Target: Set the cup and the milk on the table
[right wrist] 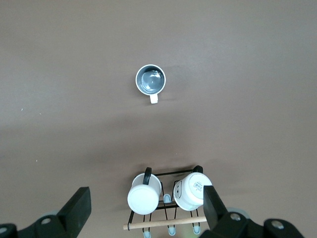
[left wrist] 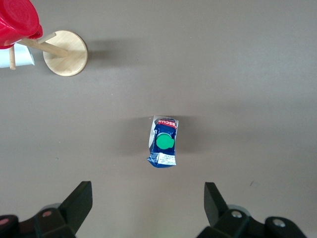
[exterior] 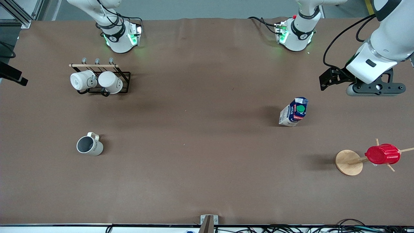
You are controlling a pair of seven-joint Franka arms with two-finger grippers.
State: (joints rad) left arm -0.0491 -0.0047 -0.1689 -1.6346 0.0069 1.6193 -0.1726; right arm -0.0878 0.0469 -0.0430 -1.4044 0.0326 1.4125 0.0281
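Note:
The cup [exterior: 89,145], off-white with a dark grey inside, stands upright on the brown table [exterior: 200,129] toward the right arm's end; it also shows in the right wrist view [right wrist: 150,80]. The milk [exterior: 294,111], a blue-and-white carton with a green cap, stands on the table toward the left arm's end and shows in the left wrist view [left wrist: 164,142]. My left gripper [exterior: 376,88] hangs high over the table beside the milk, open and empty [left wrist: 148,203]. My right gripper [right wrist: 146,208] is open and empty, high over the mug rack; the front view shows its fingers at the far left edge.
A black wire rack [exterior: 124,75] with two white mugs [exterior: 83,80] stands farther from the front camera than the cup; it also shows in the right wrist view [right wrist: 166,174]. A red ribbed cup [exterior: 382,154] hangs on a wooden stand [exterior: 348,162] nearer the front camera than the milk.

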